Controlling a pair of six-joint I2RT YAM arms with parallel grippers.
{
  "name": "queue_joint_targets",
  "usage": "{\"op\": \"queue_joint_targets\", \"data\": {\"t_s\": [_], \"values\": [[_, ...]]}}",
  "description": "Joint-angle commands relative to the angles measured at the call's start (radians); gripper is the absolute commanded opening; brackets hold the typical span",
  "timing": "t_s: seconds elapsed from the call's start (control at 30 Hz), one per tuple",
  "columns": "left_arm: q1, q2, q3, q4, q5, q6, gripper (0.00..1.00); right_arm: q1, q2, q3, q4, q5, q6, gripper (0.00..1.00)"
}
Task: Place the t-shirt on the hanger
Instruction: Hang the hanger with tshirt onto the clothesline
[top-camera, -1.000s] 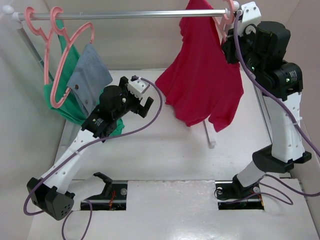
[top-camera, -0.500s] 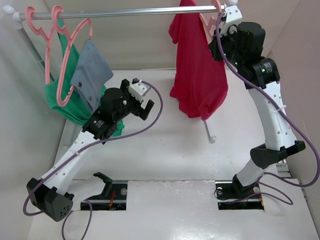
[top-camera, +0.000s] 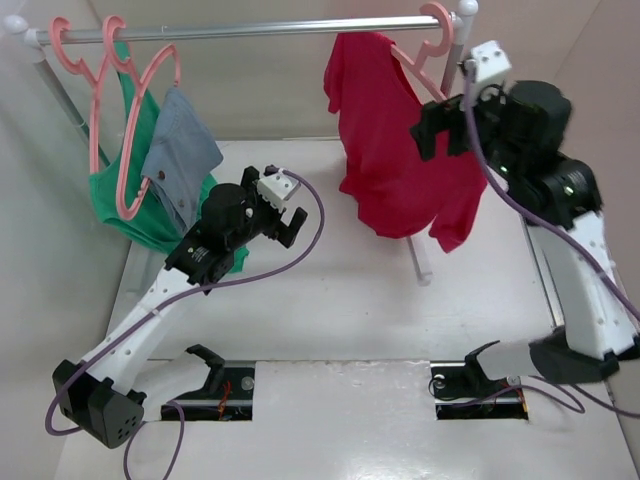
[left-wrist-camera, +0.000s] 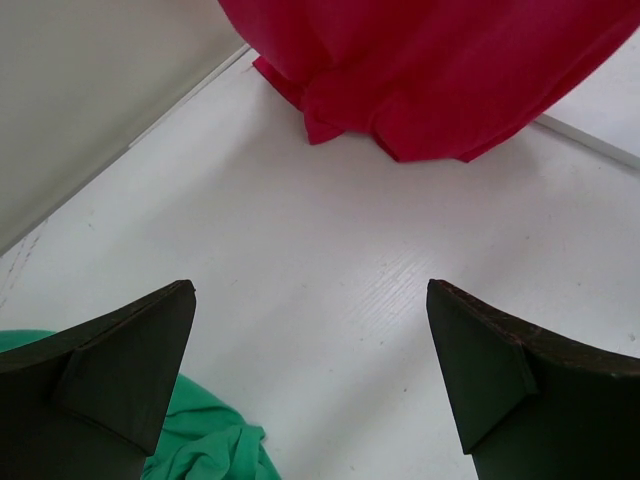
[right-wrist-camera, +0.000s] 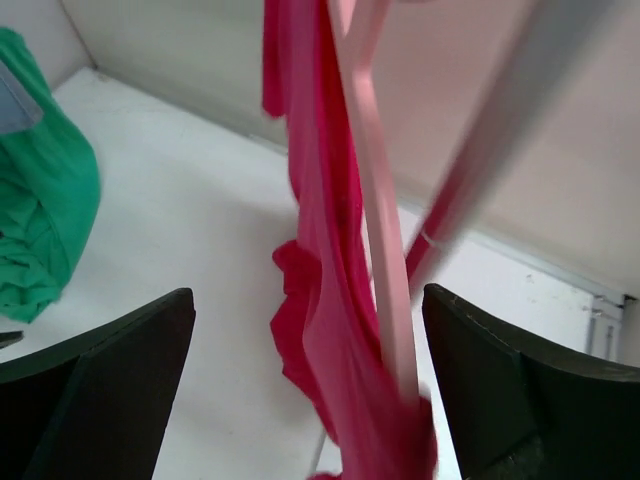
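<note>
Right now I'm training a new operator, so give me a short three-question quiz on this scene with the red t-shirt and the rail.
1. True or false: the t-shirt hangs on the hanger, which is hooked over the rail.
2. Which gripper is nearer the t-shirt? A. left gripper B. right gripper
3. Fill in: both grippers' jaws stand ___.
Key: 1 true; 2 B; 3 open.

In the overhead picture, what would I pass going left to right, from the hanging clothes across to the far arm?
grey-blue cloth → left hand → t-shirt → right hand. The green garment and the pink hangers overlap their neighbours, so they are left out.
</note>
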Motion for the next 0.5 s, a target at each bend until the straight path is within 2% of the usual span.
{"op": "queue_joint_targets", "data": {"t_s": [0.0,0.1,0.27,0.37,0.4,0.47], "values": [[-0.003,-0.025,-0.010,0.044,0.017,-0.015,1.00,0.013,-0.162,0.005,0.054,0.076,-0.025,1.00],[-0.003,-0.025,-0.010,0.044,0.026,-0.015,1.00,0.024,-0.248,-0.004,0.041,0.129,-0.050,1.00],[-0.003,-0.016,-0.041,0.062,0.026,-0.015,1.00,0.033,-0.405,-0.128,0.060,0.175,-0.059,1.00],[-0.003,-0.028,-0.098,0.099,-0.014,-0.050,1.00,0.033,-0.521,-0.298,0.048,0.320,-0.004,1.00],[-0.003,-0.038,-0.142,0.113,-0.024,-0.064,1.00,0.033,-0.582,-0.411,0.017,0.371,0.061,1.00],[-0.003,-0.047,-0.197,0.166,-0.064,-0.092,1.00,0.033,-0.653,-0.532,-0.023,0.504,0.152,1.00]]}}
